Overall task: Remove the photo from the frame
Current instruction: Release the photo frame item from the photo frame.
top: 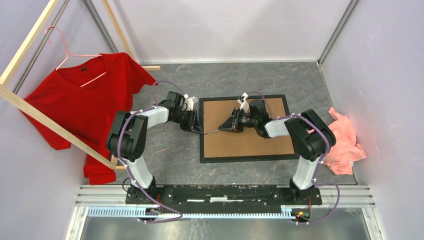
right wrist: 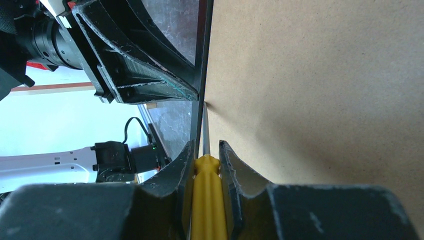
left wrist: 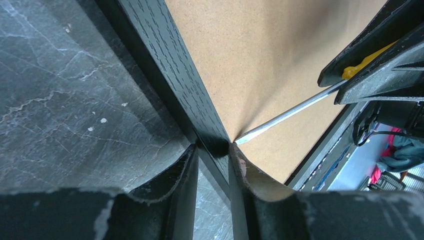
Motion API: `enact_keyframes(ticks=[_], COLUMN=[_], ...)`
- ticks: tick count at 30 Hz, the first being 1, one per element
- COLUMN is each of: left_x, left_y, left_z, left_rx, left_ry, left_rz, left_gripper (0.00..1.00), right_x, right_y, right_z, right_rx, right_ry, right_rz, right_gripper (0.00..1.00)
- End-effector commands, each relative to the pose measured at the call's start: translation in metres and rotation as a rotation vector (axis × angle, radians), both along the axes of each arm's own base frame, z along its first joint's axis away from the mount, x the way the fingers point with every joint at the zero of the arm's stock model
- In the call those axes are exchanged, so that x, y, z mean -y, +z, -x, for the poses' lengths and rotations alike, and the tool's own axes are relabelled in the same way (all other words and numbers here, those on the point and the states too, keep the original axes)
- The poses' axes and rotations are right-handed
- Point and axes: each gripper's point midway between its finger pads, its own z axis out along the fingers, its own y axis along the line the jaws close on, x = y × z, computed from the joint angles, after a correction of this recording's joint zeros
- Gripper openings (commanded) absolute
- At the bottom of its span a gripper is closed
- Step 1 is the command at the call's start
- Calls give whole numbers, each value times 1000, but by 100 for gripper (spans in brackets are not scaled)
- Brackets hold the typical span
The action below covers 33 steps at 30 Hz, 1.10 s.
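The black frame lies face down on the grey table, its brown backing board facing up. The photo is hidden beneath that board. My left gripper straddles the frame's left rail, one finger on each side, part open. My right gripper is over the board and shut on a yellow-handled screwdriver. Its thin steel shaft points left. The tip sits in the seam between board and left rail, just ahead of the left fingers.
A red T-shirt on a pink hanger hangs from a pale wooden rack at the left. A crumpled pink cloth lies by the right wall. Pale walls close in the back and both sides.
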Motion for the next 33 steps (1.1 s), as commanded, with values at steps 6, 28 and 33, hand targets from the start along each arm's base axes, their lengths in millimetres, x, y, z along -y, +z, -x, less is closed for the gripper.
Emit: enact_keyframes(ticks=[6,28,33], left_x=[13,-8,-13], left_y=[-3,-29,-37], left_z=[-3,-7,-7], left_rx=[28,41,34], left_ry=[31,160,184], left_rz=[-30,-230,-280], left_gripper=[31,2,2], right_x=[-14,-77,-89], right_y=[-28,45,69], right_z=[8,27,50], right_rx=[-55,-78,-121], right_ry=[36,156,221], right_rz=[57,107,-37], right_gripper=[0,0,0])
